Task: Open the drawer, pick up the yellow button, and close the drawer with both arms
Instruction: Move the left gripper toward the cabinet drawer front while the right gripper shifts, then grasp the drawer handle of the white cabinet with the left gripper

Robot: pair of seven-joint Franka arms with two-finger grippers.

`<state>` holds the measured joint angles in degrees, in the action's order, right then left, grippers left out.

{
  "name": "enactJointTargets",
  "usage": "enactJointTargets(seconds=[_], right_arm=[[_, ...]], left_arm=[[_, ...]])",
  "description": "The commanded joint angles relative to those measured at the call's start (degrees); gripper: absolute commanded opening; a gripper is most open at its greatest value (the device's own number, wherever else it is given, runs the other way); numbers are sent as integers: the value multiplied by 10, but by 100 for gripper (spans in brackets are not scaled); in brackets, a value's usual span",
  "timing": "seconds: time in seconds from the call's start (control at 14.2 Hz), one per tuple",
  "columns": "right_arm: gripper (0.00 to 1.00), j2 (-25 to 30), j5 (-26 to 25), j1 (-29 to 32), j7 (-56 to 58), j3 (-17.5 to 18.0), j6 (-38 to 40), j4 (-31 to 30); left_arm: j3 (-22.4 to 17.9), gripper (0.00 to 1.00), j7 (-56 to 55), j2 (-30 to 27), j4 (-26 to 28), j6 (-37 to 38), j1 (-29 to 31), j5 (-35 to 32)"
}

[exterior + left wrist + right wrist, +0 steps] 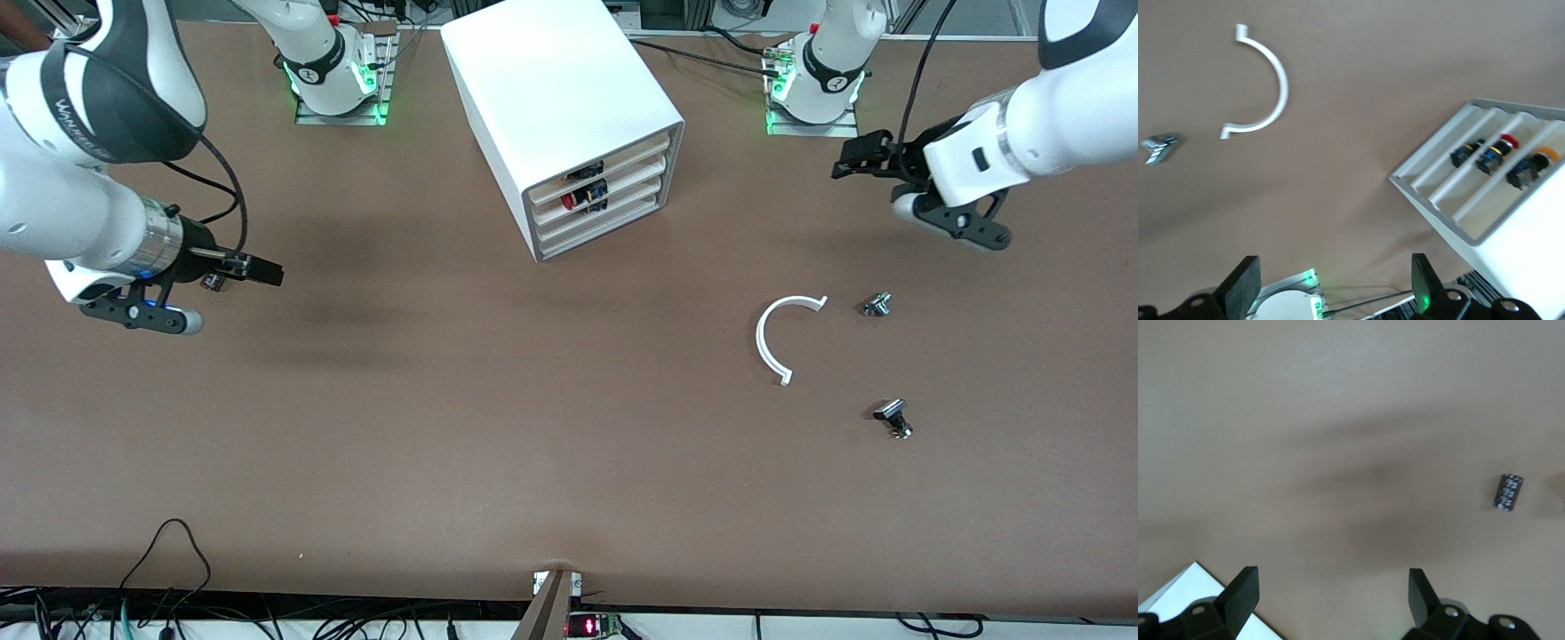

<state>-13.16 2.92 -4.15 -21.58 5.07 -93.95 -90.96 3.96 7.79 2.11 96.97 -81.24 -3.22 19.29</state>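
Note:
The white cabinet (551, 89) stands between the two arm bases, and all four of its drawers are pushed in. The uppermost drawer (622, 156) holds the button (585, 170). In the left wrist view the button (1536, 163) shows an orange-yellow cap on a black body, beside a red-capped one (1498, 150) in the drawer below. My left gripper (858, 160) is open and empty in the air, toward the left arm's end of the table, apart from the cabinet; it also shows in the left wrist view (1335, 280). My right gripper (253, 267) is open and empty over bare table at the right arm's end; it also shows in the right wrist view (1331, 593).
A white C-shaped piece (775, 338) and two small metal parts (877, 305) (893, 418) lie on the table, nearer to the front camera than my left gripper. A small dark cylinder (1509, 493) lies under my right gripper. Cables run along the table's front edge.

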Motion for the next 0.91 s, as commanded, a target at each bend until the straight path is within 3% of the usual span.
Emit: enactJointTargets(seconds=[0.0, 0.14, 0.49, 0.84], right_arm=[[99, 3, 6, -16, -29, -1, -17, -10], [99, 3, 6, -26, -47, -1, -23, -11], [99, -1, 6, -59, -107, -1, -28, -12], [99, -2, 7, -87, -167, -1, -40, -10]], left_arm=[[1, 99, 35, 41, -11, 9, 0, 62], [8, 99, 42, 61, -10, 6, -2, 89], [18, 99, 97, 144, -4, -4, -10, 244], [18, 96, 239, 243, 12, -65, -51, 396]])
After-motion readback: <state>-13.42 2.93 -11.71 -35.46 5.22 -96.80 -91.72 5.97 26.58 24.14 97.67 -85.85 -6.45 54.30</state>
